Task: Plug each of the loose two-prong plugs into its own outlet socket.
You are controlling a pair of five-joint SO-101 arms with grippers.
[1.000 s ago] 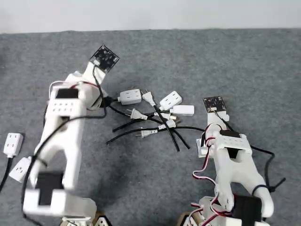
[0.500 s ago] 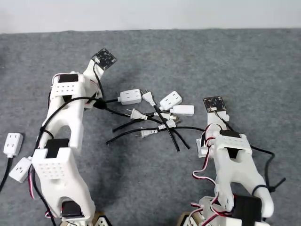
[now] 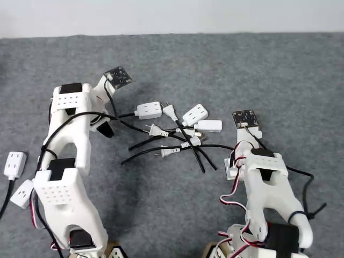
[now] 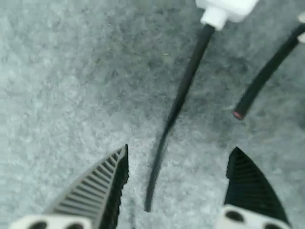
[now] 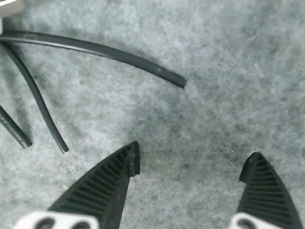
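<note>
A white outlet socket (image 3: 149, 110) lies left of the pile, and its black cord (image 3: 122, 114) runs toward my left gripper (image 3: 105, 128). In the left wrist view that gripper (image 4: 174, 162) is open with the cord (image 4: 167, 129) on the mat between its fingers, the socket (image 4: 227, 8) farther off. Two more white sockets (image 3: 195, 114) (image 3: 208, 126) and loose two-prong plugs (image 3: 169, 111) (image 3: 156, 130) (image 3: 171, 151) lie tangled in the middle. My right gripper (image 5: 190, 162) is open above bare mat, with black cord ends (image 5: 100, 48) beyond it.
Two more white outlet blocks (image 3: 14, 164) (image 3: 22, 193) lie at the far left edge of the grey mat (image 3: 279, 80). Black cords (image 3: 196, 157) cross between the two arms. Open mat lies to the back and right.
My left arm has swung left and come down over the socket's cord. The sockets, the plugs and the right arm have stayed put.
</note>
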